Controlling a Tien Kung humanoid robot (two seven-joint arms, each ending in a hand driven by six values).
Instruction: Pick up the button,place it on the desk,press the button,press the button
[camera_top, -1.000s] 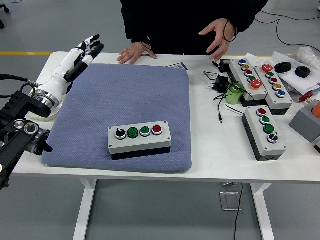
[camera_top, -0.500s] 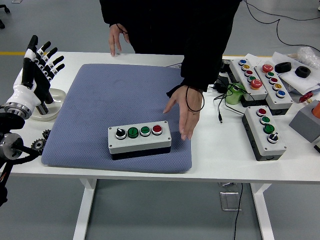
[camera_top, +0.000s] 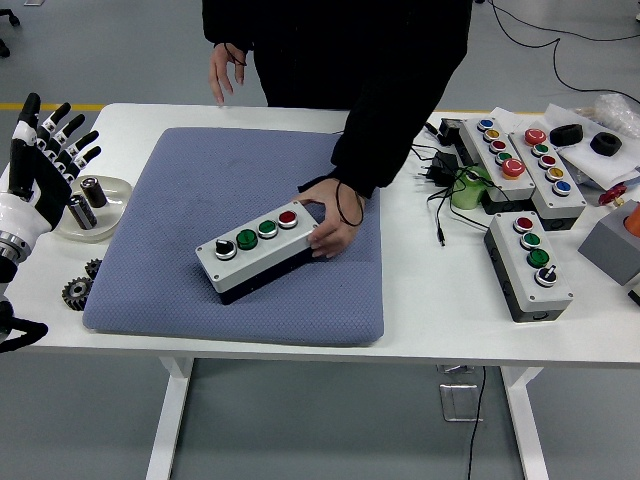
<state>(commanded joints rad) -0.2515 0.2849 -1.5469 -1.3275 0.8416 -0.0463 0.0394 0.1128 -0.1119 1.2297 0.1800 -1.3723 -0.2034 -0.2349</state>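
While a person's hand (camera_top: 330, 228) grips its right end, the grey rectangular plastic button box (camera_top: 256, 247) lies tilted on the blue-grey quilted fabric mat (camera_top: 190, 200), its far end swung up to the right. Top face, in a row: one black rotary knob, two green round buttons, one red round button. No lettering on it is legible.

My left hand (camera_top: 45, 150), black-and-white, five jointed fingers, is raised at the table's left edge, fingers spread, holding nothing. It is well apart from the box.

White table (camera_top: 440, 315), smooth, matte. Left of the mat: a pale round dish (camera_top: 112, 200) holding metal cylinders; two dark toothed gears (camera_top: 85, 283) near the front edge.

Right side: three more grey button boxes (camera_top: 530, 262) with red, green, blue and yellow caps; a black plug adapter (camera_top: 440, 167) with trailing cable; a green cup-like item (camera_top: 470, 188). Any print there is too small to read.

The person's other hand (camera_top: 226, 68) hangs above the far edge.
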